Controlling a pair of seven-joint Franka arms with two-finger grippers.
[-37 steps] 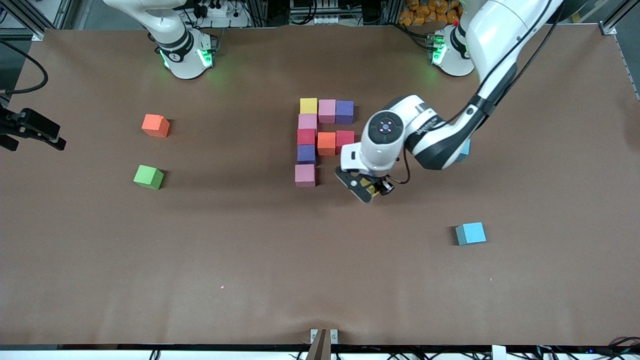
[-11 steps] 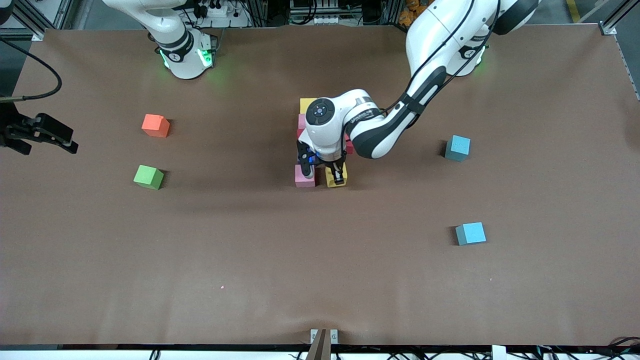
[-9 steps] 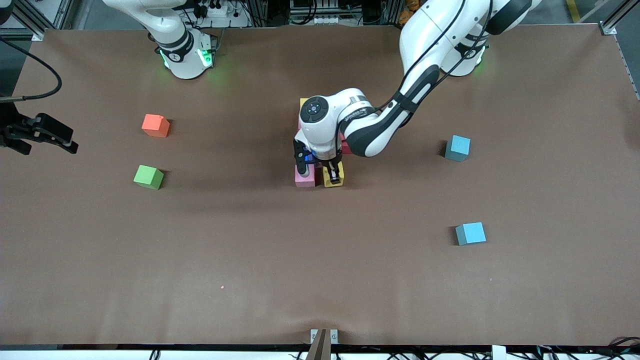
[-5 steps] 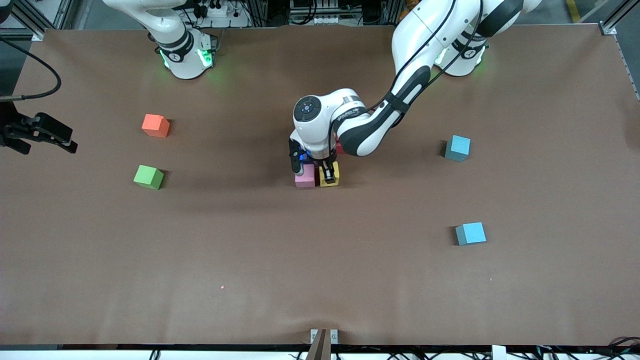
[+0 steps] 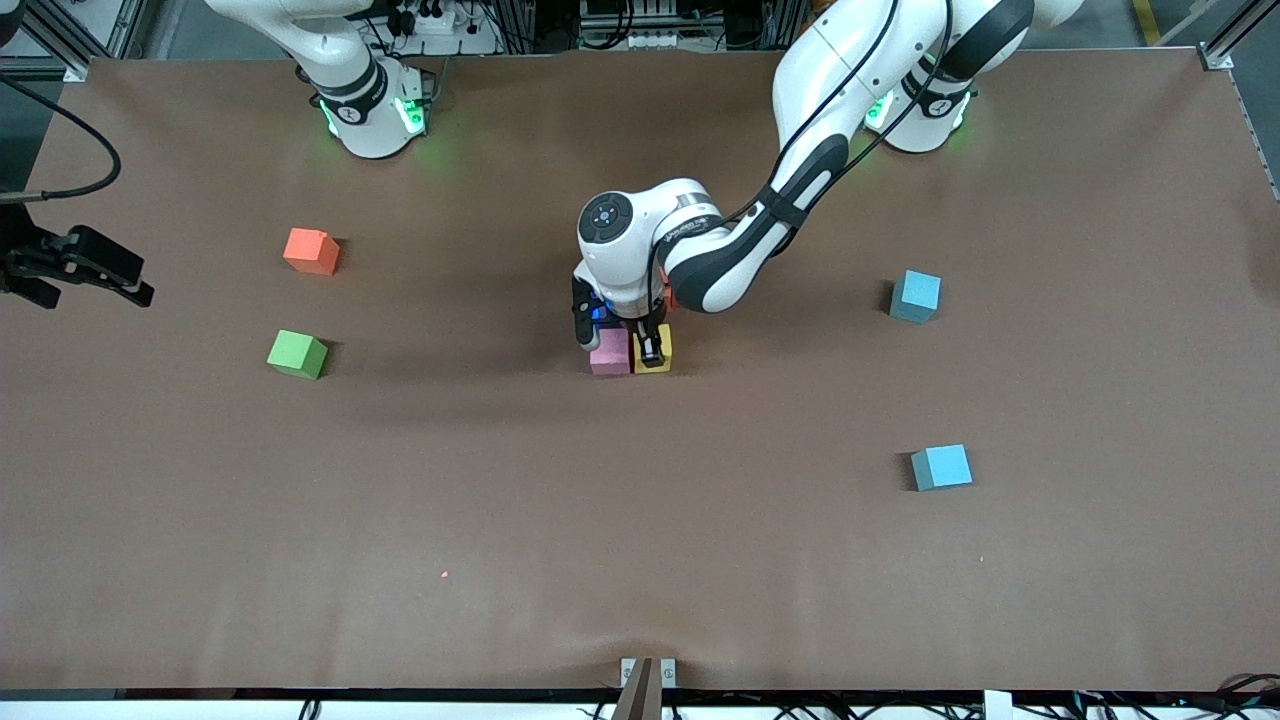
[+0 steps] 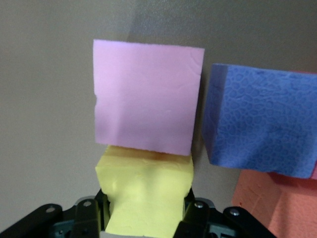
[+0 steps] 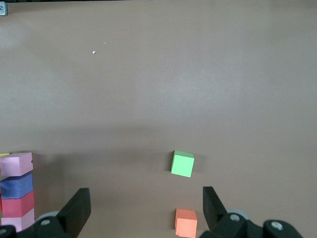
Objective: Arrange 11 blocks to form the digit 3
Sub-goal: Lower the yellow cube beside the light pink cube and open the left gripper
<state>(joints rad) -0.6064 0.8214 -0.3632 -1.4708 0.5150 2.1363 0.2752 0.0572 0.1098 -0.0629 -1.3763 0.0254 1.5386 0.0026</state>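
- Left pincer (image 5: 648, 350) is clamped on the yellow cube (image 5: 661, 349), low at the worktop (image 5: 640, 520), beside the pink cube (image 5: 609, 351) that ends the figure's nearest row.
- Left wrist view shows yellow touching pink, with the purple cube (image 6: 262, 121) beside the pink.
- Advice: seat the yellow cube flat and flush before letting go, then lift straight up so neighbours are not dragged.
- Right pincer (image 7: 143, 210) waits spread open, holding nothing, over the right arm's end of the worktop, near the green cube (image 5: 296, 354) and a loose orange cube (image 5: 311, 251).

Left gripper (image 5: 645, 348) jaws clamped low, right gripper (image 7: 143, 210) jaws apart
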